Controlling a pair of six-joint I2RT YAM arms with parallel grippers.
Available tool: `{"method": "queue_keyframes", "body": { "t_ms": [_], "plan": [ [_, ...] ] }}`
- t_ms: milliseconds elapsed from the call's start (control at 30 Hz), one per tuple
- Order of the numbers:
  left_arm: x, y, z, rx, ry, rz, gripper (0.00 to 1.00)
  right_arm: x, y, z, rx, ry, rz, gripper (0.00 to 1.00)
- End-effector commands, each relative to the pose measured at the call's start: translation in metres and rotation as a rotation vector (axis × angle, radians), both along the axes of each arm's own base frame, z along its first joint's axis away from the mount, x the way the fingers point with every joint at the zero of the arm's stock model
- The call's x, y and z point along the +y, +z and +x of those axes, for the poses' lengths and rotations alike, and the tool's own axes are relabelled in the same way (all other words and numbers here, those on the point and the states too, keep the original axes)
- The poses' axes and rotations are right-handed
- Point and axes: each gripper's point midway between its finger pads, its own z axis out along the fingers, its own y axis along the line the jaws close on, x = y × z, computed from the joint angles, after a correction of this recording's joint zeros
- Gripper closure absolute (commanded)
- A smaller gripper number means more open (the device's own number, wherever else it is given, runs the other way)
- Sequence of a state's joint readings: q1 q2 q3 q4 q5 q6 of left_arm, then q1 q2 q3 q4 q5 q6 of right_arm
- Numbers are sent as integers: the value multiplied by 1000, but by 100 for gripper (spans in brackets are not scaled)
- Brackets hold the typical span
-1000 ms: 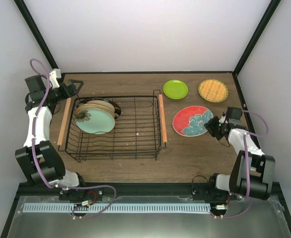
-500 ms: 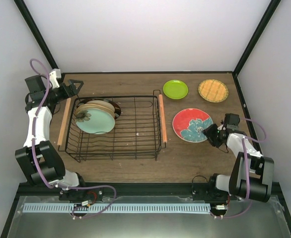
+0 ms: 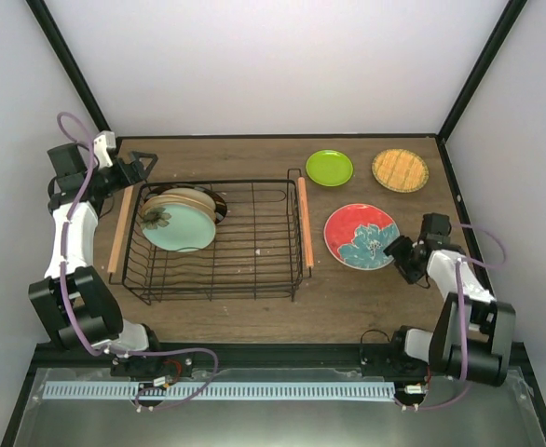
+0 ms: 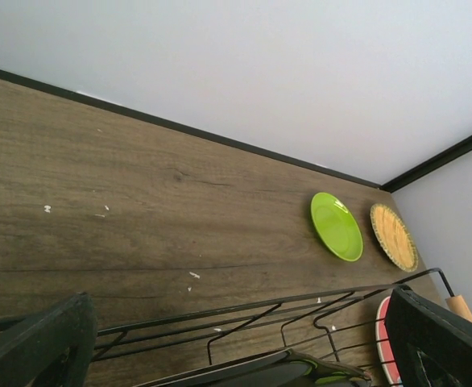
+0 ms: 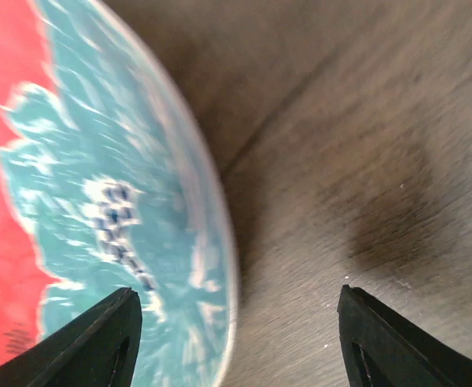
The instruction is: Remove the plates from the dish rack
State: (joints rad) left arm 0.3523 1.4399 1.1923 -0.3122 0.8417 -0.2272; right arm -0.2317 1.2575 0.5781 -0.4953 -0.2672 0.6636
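Plates, stacked and leaning at the left end of the large black wire dish rack (image 3: 254, 272): pale teal round plate (image 3: 182, 229) in front, two beige plates (image 3: 194, 196) behind it, and a dark-rimmed plate edge (image 3: 220, 205) showing at the right of the stack. By my count at least four are left to unload, though overlap hides the back ones. Left gripper (image 3: 145, 165) hangs over the rack's far-left corner, jaws wide apart, holding nothing. Risk there: the plates overlap closely, so a pinch on the teal rim could catch a beige plate too, or drag the stack against the wires and tip it. A lift that snags could also shift the whole rack, whose light wooden left handle (image 3: 121, 228) lies near the arm. Right of the rack on the dark wooden table (image 3: 254, 154) three plates lie flat: red round plate with teal flower (image 3: 359, 233) nearest, small lime-green plate (image 3: 330, 168) and small orange gridded plate (image 3: 400, 169) farther back. Right gripper (image 3: 397, 251) sits at the red plate's near-right rim, jaws apart, with the rim between the fingers (image 5: 91, 351) but unclamped as far as the wrist view shows. Risk here: on a low or skewed pull-away, a finger could hook the rim and slide or flip the plate toward the rack's right handle (image 3: 305, 222). A swing left across the table could clip it likewise.
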Motion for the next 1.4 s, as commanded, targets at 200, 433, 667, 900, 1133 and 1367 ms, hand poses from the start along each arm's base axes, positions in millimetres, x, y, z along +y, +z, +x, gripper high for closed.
{"method": "queue_keyframes", "body": {
  "t_ms": [200,433,667,900,1133,1367],
  "plan": [
    [-7,14,0,-53,-38,10,0,40,312,92,-902,285,-246,1],
    [-8,19,12,-62,-41,-6,0,229,348,125,-1031,783,-318,7],
    [-10,26,8,-77,-50,1,0,428,280,93,-1070,1309,-486,9],
    [-12,29,3,-87,-42,-9,0,505,242,67,-1155,1520,-528,11],
    [-14,25,-1,-86,-42,-8,0,511,232,60,-1197,1561,-528,19],
    [-13,24,1,-88,-39,-16,0,518,224,55,-1249,1610,-516,19]
  ]
}}
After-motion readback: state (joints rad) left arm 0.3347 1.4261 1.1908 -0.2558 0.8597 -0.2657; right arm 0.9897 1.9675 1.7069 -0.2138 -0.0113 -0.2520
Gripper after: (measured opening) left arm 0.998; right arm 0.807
